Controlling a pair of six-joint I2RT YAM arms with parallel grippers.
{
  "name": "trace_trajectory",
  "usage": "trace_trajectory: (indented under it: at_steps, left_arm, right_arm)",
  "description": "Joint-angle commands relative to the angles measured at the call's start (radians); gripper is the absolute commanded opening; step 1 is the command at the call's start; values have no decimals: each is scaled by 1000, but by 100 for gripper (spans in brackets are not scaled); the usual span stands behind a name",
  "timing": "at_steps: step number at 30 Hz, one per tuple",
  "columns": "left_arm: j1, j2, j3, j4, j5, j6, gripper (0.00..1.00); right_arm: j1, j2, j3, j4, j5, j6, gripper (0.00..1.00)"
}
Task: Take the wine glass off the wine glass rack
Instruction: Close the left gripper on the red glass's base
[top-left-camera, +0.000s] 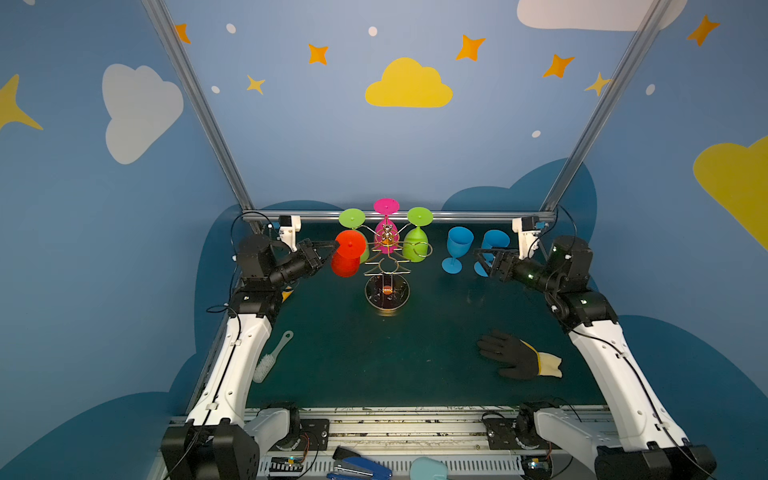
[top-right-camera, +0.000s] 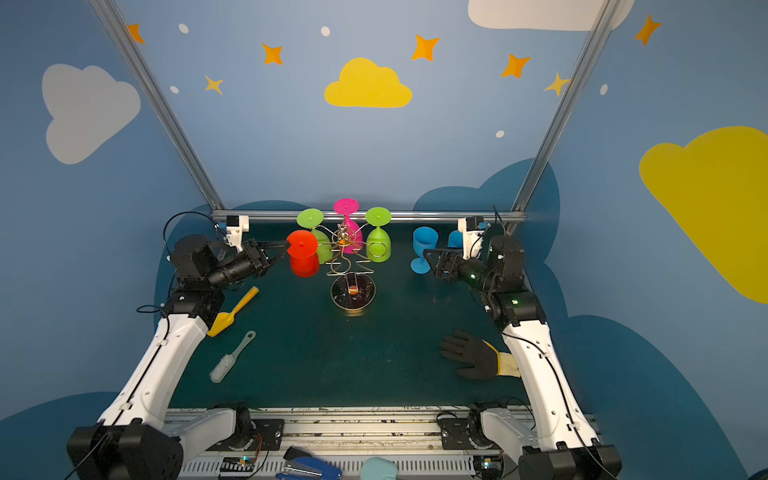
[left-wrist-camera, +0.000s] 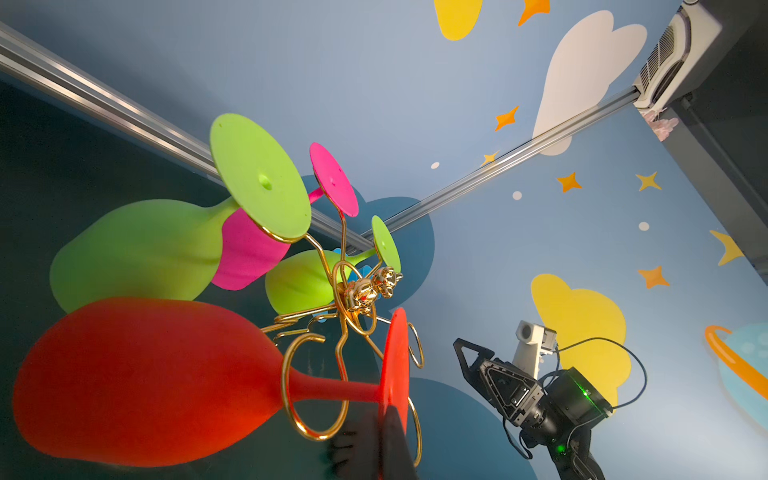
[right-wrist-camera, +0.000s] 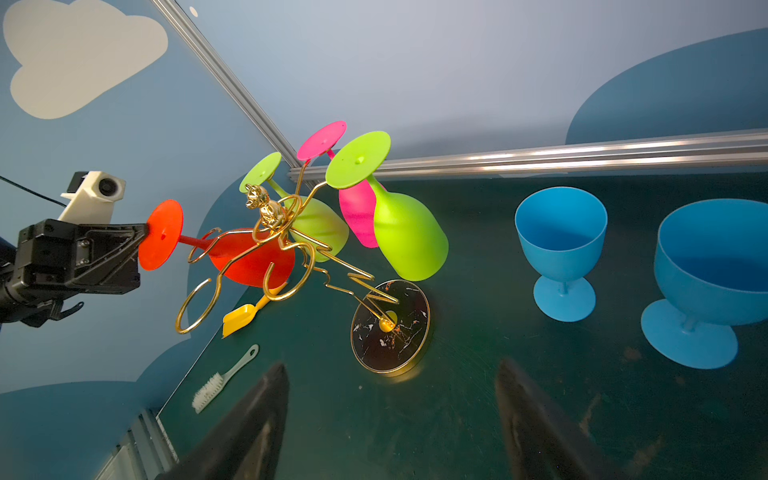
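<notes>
Left of the wine glass rack (top-left-camera: 378, 293), the left gripper (top-left-camera: 333, 246) was clamped tight on the foot of the red wine glass (top-left-camera: 348, 254), which hung bowl-down and tilted, stem through a gold loop on the rack's left side. Higher on the rack hung a green wine glass (top-left-camera: 351, 217), a pink wine glass (top-left-camera: 386, 206) and a second green wine glass (top-left-camera: 415, 248). Right of the rack stood two blue goblets (top-left-camera: 459, 245); the right gripper (top-left-camera: 480, 262) hovered beside them, jaws wide apart, empty.

Gold wire rack (top-left-camera: 387, 266), black marbled base (top-left-camera: 376, 297). On rack: red glass (top-left-camera: 350, 246), lime-green glasses (top-left-camera: 417, 248), pink glass (top-left-camera: 386, 206). Right of rack: blue glasses (top-left-camera: 460, 242).
</notes>
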Motion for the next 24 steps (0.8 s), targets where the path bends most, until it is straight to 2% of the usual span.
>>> trace_trajectory:
  at_steps: [1, 24]
  left_arm:
    - [5, -10, 4, 37, 31, -21, 3]
    - [-52, 55, 46, 10, 4, 11, 3]
  right_arm:
    - [3, -23, -2, -2, -2, 3, 77]
    - [3, -26, -4, 3, -8, 13, 77]
